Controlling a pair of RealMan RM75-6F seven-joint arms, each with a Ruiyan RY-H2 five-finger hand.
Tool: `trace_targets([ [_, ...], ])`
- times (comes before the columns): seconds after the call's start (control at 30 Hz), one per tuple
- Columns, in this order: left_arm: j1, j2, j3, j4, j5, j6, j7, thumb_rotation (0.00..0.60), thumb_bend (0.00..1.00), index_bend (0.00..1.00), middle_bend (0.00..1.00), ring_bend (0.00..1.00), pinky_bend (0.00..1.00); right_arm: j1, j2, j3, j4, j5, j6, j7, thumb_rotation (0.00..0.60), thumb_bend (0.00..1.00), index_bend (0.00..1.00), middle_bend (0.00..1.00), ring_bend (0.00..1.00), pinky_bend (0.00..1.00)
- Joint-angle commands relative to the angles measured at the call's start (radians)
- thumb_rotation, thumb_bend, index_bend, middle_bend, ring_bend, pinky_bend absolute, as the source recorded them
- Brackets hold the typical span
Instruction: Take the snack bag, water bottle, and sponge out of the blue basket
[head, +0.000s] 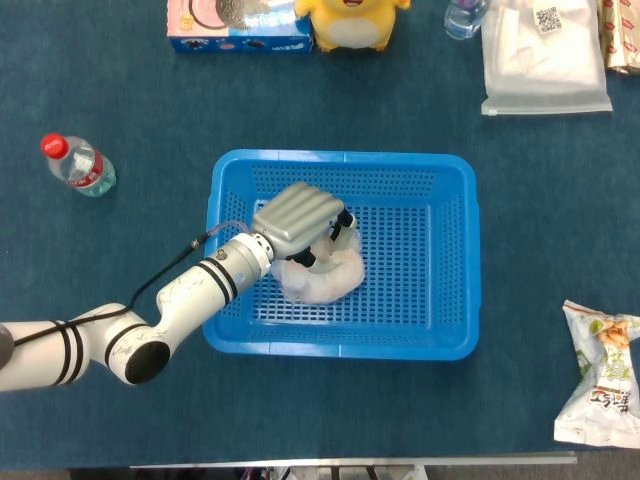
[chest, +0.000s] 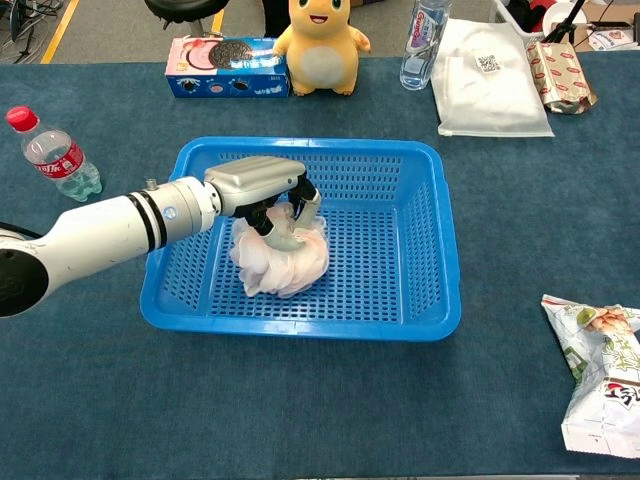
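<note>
My left hand (head: 297, 215) (chest: 262, 180) reaches into the blue basket (head: 345, 157) (chest: 310, 144) from the left. Its fingers curl down over a pale pink mesh sponge (head: 325, 280) (chest: 285, 265) and grip its top. The sponge is inside the basket, left of centre; whether it is off the floor I cannot tell. A water bottle (head: 78, 165) (chest: 52, 155) with a red cap lies on the table left of the basket. The snack bag (head: 603, 375) (chest: 600, 375) lies at the front right. My right hand is in neither view.
Along the back edge stand a cookie box (head: 238, 25) (chest: 227, 68), a yellow plush toy (head: 352, 22) (chest: 315, 40), a clear bottle (chest: 420, 40) and a white packet (head: 543, 55) (chest: 490, 80). Blue cloth covers the table.
</note>
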Motion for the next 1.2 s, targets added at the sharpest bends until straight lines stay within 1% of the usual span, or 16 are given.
trace_targets([
  [0.03,0.0,0.008,-0.003,-0.015,-0.007,0.012,0.025,0.6,0.35,0.73,0.63,0.55,0.83,0.0,-0.001,0.0,0.001,0.0,0.0,0.001,0.6,0.0,0.19,0.34,0.34,0.58],
  [0.17,-0.003,0.023,-0.006,-0.044,-0.022,0.026,0.066,0.6,0.38,0.76,0.66,0.58,0.86,-0.002,-0.001,0.0,0.0,-0.002,0.002,0.002,0.6,0.0,0.19,0.34,0.34,0.58],
  [0.5,-0.015,0.064,-0.017,-0.094,-0.057,0.05,0.153,0.6,0.38,0.78,0.68,0.61,0.89,-0.004,-0.004,-0.001,0.006,0.0,0.003,0.009,0.6,0.0,0.19,0.34,0.34,0.58],
  [0.97,-0.057,0.178,-0.068,-0.175,-0.112,0.108,0.299,0.6,0.38,0.79,0.71,0.63,0.9,-0.003,-0.014,0.0,0.015,-0.002,0.003,0.02,0.6,0.0,0.19,0.34,0.34,0.58],
  [1.1,-0.064,0.21,-0.074,-0.188,-0.122,0.135,0.35,0.6,0.38,0.79,0.71,0.63,0.9,-0.002,-0.016,0.0,0.017,-0.003,0.003,0.021,0.6,0.0,0.19,0.34,0.34,0.58],
  [1.2,-0.068,0.228,-0.071,-0.176,-0.145,0.152,0.398,0.6,0.38,0.79,0.72,0.63,0.9,-0.002,-0.019,-0.001,0.019,-0.004,0.001,0.022,0.6,0.0,0.19,0.34,0.34,0.58],
])
